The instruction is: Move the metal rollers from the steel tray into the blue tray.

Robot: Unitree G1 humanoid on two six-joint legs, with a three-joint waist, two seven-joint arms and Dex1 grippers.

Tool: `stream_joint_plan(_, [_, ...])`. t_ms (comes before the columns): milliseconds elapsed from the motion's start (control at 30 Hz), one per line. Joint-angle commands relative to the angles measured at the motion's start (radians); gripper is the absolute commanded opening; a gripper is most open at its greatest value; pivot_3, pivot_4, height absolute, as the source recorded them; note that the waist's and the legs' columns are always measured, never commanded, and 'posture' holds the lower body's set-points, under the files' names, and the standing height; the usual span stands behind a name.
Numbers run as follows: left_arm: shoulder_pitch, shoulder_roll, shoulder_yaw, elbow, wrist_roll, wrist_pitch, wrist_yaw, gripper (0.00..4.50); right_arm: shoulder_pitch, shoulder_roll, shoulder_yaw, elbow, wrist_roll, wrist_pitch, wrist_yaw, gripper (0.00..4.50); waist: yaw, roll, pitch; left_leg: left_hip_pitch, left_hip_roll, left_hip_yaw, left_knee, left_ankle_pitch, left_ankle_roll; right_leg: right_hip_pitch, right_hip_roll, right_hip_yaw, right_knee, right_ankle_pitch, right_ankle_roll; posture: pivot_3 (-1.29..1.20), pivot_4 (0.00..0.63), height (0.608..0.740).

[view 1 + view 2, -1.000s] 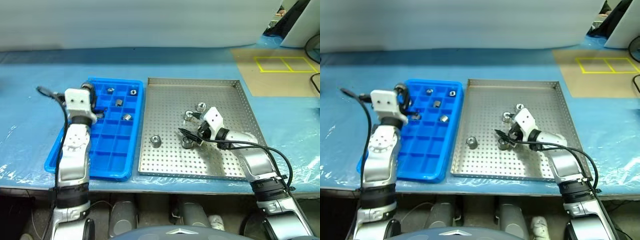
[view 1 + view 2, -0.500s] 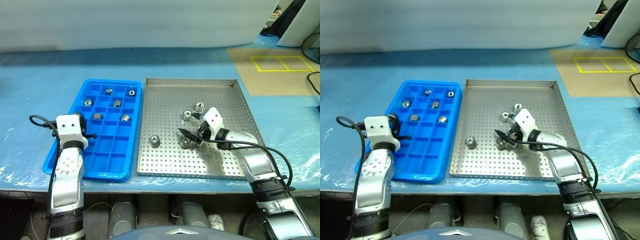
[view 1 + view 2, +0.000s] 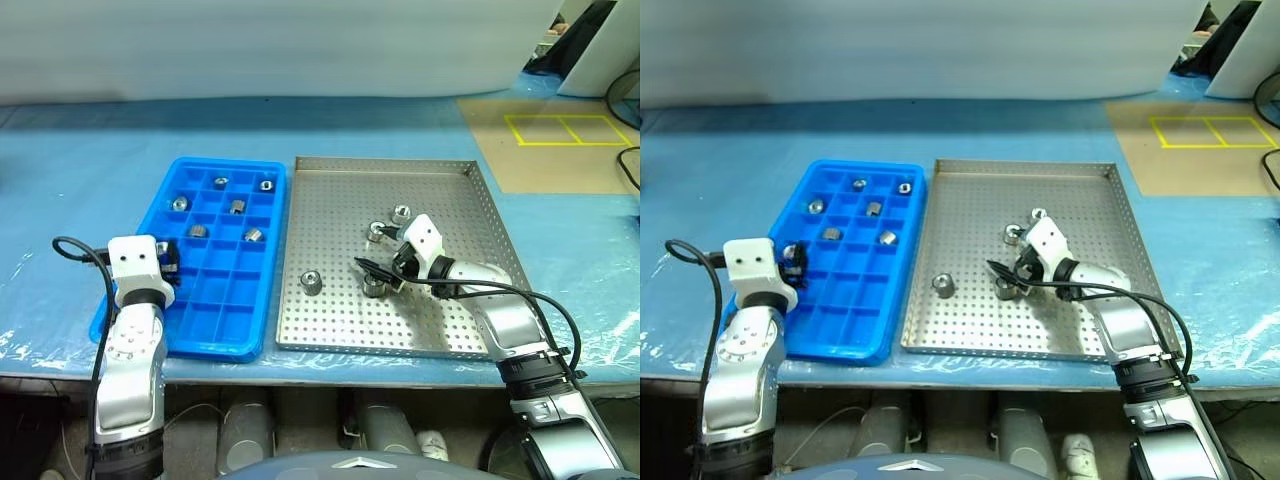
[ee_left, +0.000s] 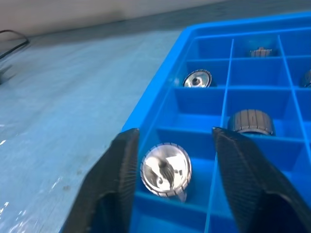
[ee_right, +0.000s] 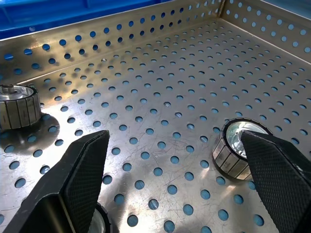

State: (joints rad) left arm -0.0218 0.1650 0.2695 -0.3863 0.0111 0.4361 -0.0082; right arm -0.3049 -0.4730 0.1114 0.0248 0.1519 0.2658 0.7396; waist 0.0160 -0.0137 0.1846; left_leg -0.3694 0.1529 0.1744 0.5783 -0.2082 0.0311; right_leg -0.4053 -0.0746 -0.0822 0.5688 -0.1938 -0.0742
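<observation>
The blue tray (image 3: 225, 300) lies left of the steel tray (image 3: 440, 180). Several metal rollers (image 3: 237, 206) sit in the blue tray's far compartments. My left gripper (image 4: 175, 131) is at the tray's left edge, open, its fingers (image 4: 121, 184) astride a roller (image 4: 165, 170) that rests in a compartment. Several rollers lie on the steel tray's perforated floor, one alone at the left (image 3: 311, 283). My right gripper (image 3: 378, 275) is open low over the steel tray's middle. One roller (image 5: 238, 150) lies just inside one of its fingers (image 5: 277, 170).
Both trays rest on a table under a blue plastic sheet (image 3: 60, 190). A brown patch with yellow tape (image 3: 560, 128) lies on the table at the far right. A black cable (image 3: 75, 245) loops from my left wrist.
My left arm drew back and down from over the blue tray's middle to its left edge, and its jaws opened around the roller. The right arm stayed still.
</observation>
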Motion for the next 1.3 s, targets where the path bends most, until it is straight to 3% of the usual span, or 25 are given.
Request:
stream_joint_plan(33, [-0.062, 0.023, -0.029, -0.001, -0.043, -0.019, -0.056, 2.8, 0.002, -0.002, -0.01, -0.03, -0.003, -0.018, -0.006, 4.5, 0.001, 0.0, 0.0, 0.0, 0.0, 0.0, 0.0, 0.0, 0.001, 0.0, 0.0, 0.0, 0.0, 0.0, 0.0, -0.13, 0.15, 0.74])
stream_joint_plan(233, [-0.274, 0.095, -0.2, 0.088, -0.231, -0.13, -0.45, 2.8, 0.008, -0.007, -0.023, -0.045, 0.0, -0.011, -0.021, 4.5, 0.012, 0.0, 0.0, 0.0, 0.0, 0.0, 0.0, 0.001, 0.001, 0.0, 0.0, 0.001, 0.001, 0.003, -0.006, -0.17, 0.15, 0.74])
stream_joint_plan(433, [-0.465, 0.249, -0.313, 0.282, -0.356, -0.112, -0.869, 2.8, 0.027, -0.039, -0.069, -0.082, 0.037, 0.028, -0.009, 4.5, -0.009, 0.002, -0.001, 0.002, -0.001, 0.001, -0.001, 0.002, 0.002, -0.001, 0.0, 0.003, 0.003, 0.004, -0.007, -0.19, 0.15, 0.74])
stream_joint_plan(600, [-0.635, 0.33, -0.428, 0.465, -0.354, -0.104, -1.146, 2.8, 0.03, -0.093, -0.124, -0.119, 0.082, 0.064, 0.032, 4.5, -0.011, 0.003, -0.001, 0.003, -0.001, 0.002, -0.002, 0.003, 0.001, -0.001, 0.0, 0.004, 0.004, 0.004, -0.007, -0.21, 0.15, 0.74])
stream_joint_plan(733, [-0.723, 0.391, -0.568, 0.564, -0.268, -0.14, -1.346, 2.8, 0.035, -0.156, -0.175, -0.152, 0.126, 0.09, 0.079, 4.5, -0.017, 0.003, -0.001, 0.003, -0.001, 0.002, -0.001, 0.003, 0.001, 0.0, 0.0, 0.004, 0.003, 0.004, -0.008, -0.24, 0.15, 0.74])
stream_joint_plan(933, [-0.803, 0.417, -0.767, 0.666, -0.094, -0.255, -1.52, 2.8, 0.036, -0.213, -0.207, -0.139, 0.116, 0.081, 0.088, 4.5, -0.019, 0.004, -0.001, 0.003, -0.001, 0.002, -0.001, 0.003, 0.001, 0.0, 0.0, 0.004, 0.004, 0.004, -0.008, -0.24, 0.15, 0.74])
stream_joint_plan(1167, [-0.843, 0.378, -0.89, 0.789, 0.1, -0.434, -1.53, 2.8, 0.066, -0.191, -0.197, -0.162, 0.11, 0.078, 0.058, 4.5, -0.025, 0.005, -0.002, 0.003, -0.001, 0.002, -0.001, 0.003, 0.001, 0.001, 0.0, 0.004, 0.003, 0.004, -0.008, -0.28, 0.15, 0.74])
stream_joint_plan(1300, [-0.855, 0.342, -0.893, 0.831, 0.135, -0.49, -1.494, 2.63, 0.071, -0.186, -0.197, -0.168, 0.114, 0.08, 0.049, 4.5, -0.03, 0.009, -0.004, 0.004, -0.001, 0.002, -0.001, 0.003, 0.001, 0.002, 0.0, 0.004, 0.003, 0.004, -0.007, -0.29, 0.15, 0.74])
